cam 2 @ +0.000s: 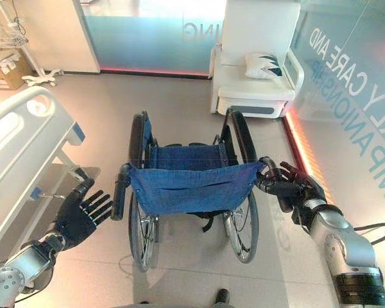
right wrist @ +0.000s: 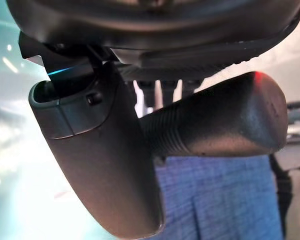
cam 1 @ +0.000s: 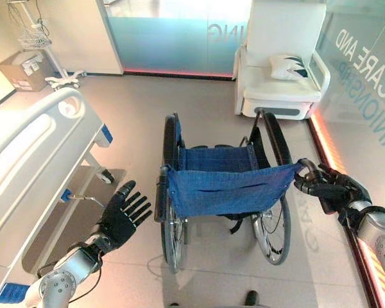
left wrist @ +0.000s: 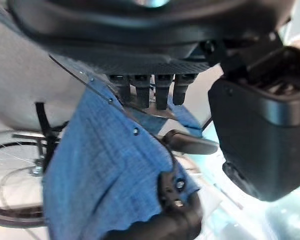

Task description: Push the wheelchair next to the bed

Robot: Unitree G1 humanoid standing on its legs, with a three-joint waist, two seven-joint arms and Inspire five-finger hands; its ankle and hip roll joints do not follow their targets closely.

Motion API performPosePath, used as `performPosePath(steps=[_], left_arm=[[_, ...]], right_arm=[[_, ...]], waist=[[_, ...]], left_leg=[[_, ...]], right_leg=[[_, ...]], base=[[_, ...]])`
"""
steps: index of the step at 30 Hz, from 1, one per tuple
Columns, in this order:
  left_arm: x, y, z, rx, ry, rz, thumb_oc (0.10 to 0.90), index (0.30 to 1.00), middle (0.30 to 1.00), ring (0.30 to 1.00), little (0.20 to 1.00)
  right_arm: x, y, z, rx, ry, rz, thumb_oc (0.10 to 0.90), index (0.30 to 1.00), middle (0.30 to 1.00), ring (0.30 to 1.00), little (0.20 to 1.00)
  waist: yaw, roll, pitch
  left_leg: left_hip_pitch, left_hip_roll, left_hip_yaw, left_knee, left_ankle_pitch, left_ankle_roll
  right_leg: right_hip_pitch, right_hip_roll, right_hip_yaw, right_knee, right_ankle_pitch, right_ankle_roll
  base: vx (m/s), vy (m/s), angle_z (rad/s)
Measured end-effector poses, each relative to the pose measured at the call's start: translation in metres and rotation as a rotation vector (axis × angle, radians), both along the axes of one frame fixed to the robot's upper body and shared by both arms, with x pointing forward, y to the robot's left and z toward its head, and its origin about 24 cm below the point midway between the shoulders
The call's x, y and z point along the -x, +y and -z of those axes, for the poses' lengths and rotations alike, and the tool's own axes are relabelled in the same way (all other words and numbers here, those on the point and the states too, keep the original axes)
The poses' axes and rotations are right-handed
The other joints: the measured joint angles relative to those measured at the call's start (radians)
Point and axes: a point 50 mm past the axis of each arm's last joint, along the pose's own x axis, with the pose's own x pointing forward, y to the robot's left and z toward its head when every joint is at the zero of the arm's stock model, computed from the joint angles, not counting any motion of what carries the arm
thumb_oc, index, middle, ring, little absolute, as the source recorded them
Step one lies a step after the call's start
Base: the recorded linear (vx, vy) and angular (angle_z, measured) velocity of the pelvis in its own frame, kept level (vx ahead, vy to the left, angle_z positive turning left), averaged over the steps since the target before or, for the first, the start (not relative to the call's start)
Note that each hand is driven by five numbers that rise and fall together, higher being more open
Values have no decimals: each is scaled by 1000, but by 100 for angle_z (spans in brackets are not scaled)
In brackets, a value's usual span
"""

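— Wheelchair (cam 1: 224, 192) stands mid-floor, bed (cam 1: 32, 147) at nine o'clock; left hand (cam 1: 122, 215) spread wide, apart from its grip. Why?
— Not yet reached. Right wrist view: right hand (right wrist: 105, 165) is at the handle (right wrist: 215, 120), still open.

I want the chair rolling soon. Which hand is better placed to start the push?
Probably the right hand: it is already at the wheelchair's right push handle. The left hand hangs open beside the left handle, apart from it.

Silver-grey arms (rounded, metallic) end in dark hands (cam 1: 123, 217).
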Motion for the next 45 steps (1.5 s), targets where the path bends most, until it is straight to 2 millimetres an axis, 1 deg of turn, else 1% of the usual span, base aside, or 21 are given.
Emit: performPosePath(steps=[5, 9, 12, 17, 23, 26, 32, 40, 45], left_arm=[[-1, -1, -2, -27, 30, 80, 800, 900, 900, 900, 900], [-9, -5, -6, -108, 84, 210, 800, 900, 900, 900, 900], [-15, -3, -15, -163, 95, 290, 800, 900, 900, 900, 900], [-21, 4, -32, -213, 76, 330, 800, 900, 900, 900, 900], [-22, -3, -37, -141, 48, 394, 800, 900, 900, 900, 900], [-23, -4, -40, -134, 41, 413, 800, 900, 900, 900, 900], [-32, -9, -57, -133, -21, 462, 800, 900, 900, 900, 900], [-31, -2, -69, -241, -7, 576, 800, 900, 900, 900, 900], [-31, -6, -67, -235, 4, 606, 800, 900, 900, 900, 900]], right_arm=[[-4, -1, -3, 3, 18, 6, 800, 900, 900, 900, 900], [-10, 0, -6, 34, 38, -14, 800, 900, 900, 900, 900], [-14, 1, -11, 39, 29, -21, 800, 900, 900, 900, 900], [-14, 1, -11, 38, 28, -23, 800, 900, 900, 900, 900], [-14, 1, -11, 38, 28, -23, 800, 900, 900, 900, 900], [-15, 3, -10, 42, 33, -30, 800, 900, 900, 900, 900], [-16, 4, -9, 50, 43, -41, 800, 900, 900, 900, 900], [-16, 5, -10, 56, 47, -49, 800, 900, 900, 900, 900], [-16, 5, -9, 71, 58, -58, 800, 900, 900, 900, 900]], waist=[[2, 0, 0], [0, 2, 3], [-3, 6, 23], [-4, 8, 26], [-3, 9, 26], [-4, 9, 26], [-2, 12, 25], [-6, 18, 22], [-6, 27, 15]], left_leg=[[2, 0, 0, 0, 0, 0], [7, 0, 1, -1, 0, 0], [15, 0, 1, -1, 0, 0], [18, 0, 2, -2, 0, 0], [18, 0, 2, -2, 0, 0], [20, 0, 2, -1, 0, 0], [29, -1, 3, -1, 0, 0], [32, -2, 8, -3, 0, 0], [40, -2, 10, -7, 0, 0]], right_leg=[[2, 0, -1, 0, 0, 0], [4, 0, -1, 0, 0, 0], [13, 0, 0, 0, 0, 0], [15, 0, 0, 0, -1, 0], [15, 0, 0, 0, -1, 0], [16, 1, 1, 0, -1, 0], [20, 1, 3, 0, 0, -1], [19, 1, 7, 0, 0, 0], [26, 1, 8, 0, 0, 0]], base=[[0, 0, 0], [0, 0, 0], [0, 0, 0], [0, 0, 0], [0, 0, 0], [0, 0, 0], [0, 0, 0], [0, 0, 0], [0, 0, 0]])
